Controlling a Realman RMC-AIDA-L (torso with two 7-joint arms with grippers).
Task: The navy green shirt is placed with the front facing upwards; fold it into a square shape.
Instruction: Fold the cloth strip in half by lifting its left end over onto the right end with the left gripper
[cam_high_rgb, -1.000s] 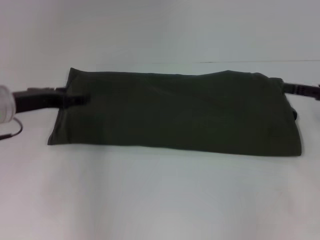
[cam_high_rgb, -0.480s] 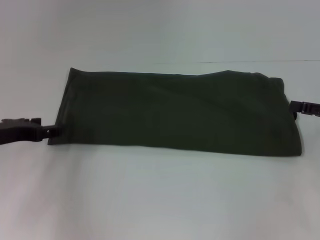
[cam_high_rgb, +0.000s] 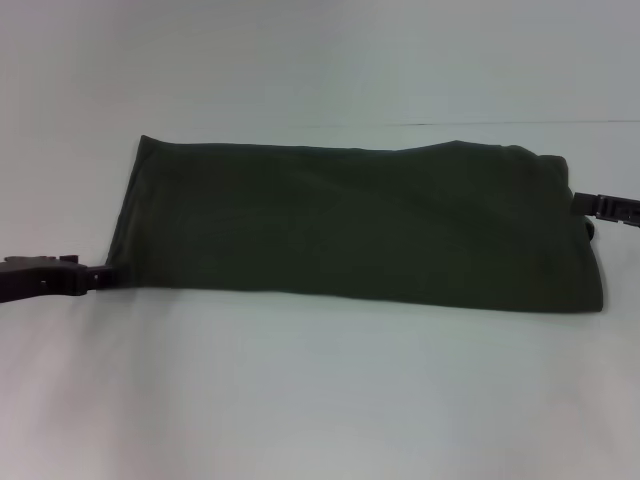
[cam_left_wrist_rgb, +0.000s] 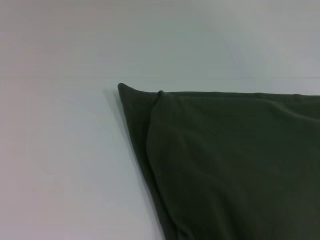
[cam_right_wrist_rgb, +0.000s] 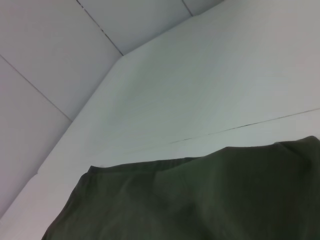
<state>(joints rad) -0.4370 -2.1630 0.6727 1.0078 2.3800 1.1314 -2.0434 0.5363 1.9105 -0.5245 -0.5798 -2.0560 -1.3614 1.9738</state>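
The navy green shirt (cam_high_rgb: 350, 225) lies on the white table as a long folded band, plain green side up, with no lettering or neck showing. My left gripper (cam_high_rgb: 97, 274) is low at the shirt's near left corner, touching or just beside it. My right gripper (cam_high_rgb: 582, 204) is at the shirt's right end, hovering above its edge. The left wrist view shows a folded corner of the shirt (cam_left_wrist_rgb: 230, 165) with two layers. The right wrist view shows the shirt's far edge (cam_right_wrist_rgb: 200, 200). Neither wrist view shows fingers.
The white table (cam_high_rgb: 320, 400) stretches bare in front of the shirt. A thin seam line (cam_high_rgb: 500, 124) runs across the table behind the shirt. White wall panels (cam_right_wrist_rgb: 60, 60) stand beyond the far side.
My left gripper has moved from the shirt's left edge, higher up, down to its near left corner. My right gripper has shifted slightly along the right end. The shirt has not moved.
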